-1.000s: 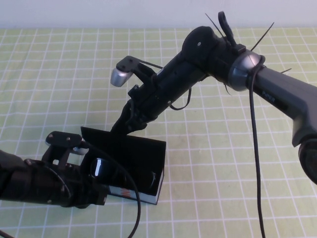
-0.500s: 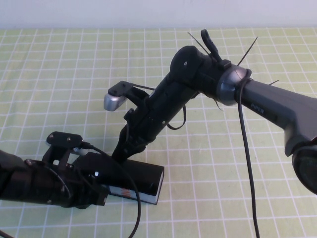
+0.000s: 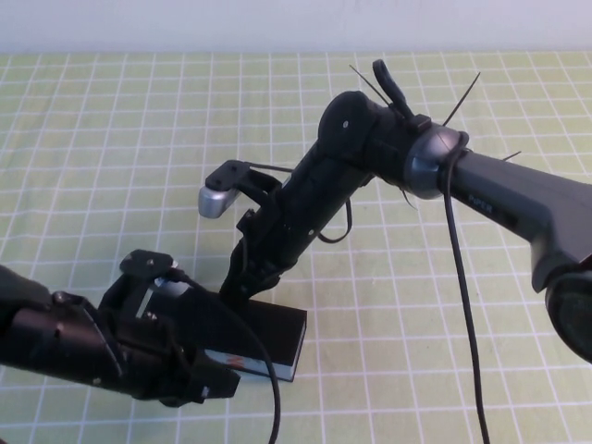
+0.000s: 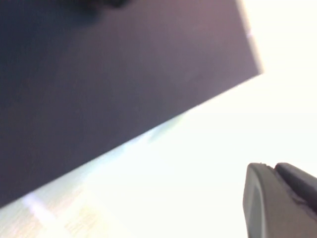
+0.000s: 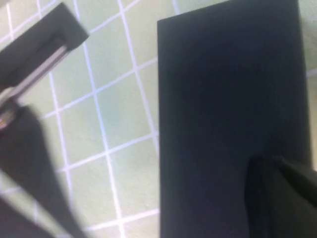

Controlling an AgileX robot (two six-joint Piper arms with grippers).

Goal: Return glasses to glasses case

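Note:
The glasses case [image 3: 277, 335] lies near the table's front with its flat black lid down; its blue, white and orange side [image 3: 252, 363] faces me. The glasses are hidden. My right gripper [image 3: 242, 287] reaches down from the right and rests its tips on the lid's middle part; its fingers look shut and hold nothing. The right wrist view shows the black lid [image 5: 223, 114] just under that gripper [image 5: 280, 198]. My left gripper [image 3: 215, 384] is at the case's front left, shut and empty. The left wrist view shows a dark face of the case [image 4: 99, 74] beside that gripper [image 4: 277, 203].
A green cloth with a white grid [image 3: 111, 139] covers the table. The right arm's black cable [image 3: 467, 305] hangs down over the right half. The left arm's body [image 3: 65, 342] fills the front left corner.
The case lid stood open a second ago and is now down flat. My right gripper came down with it. My left arm shifted right along the case's front.

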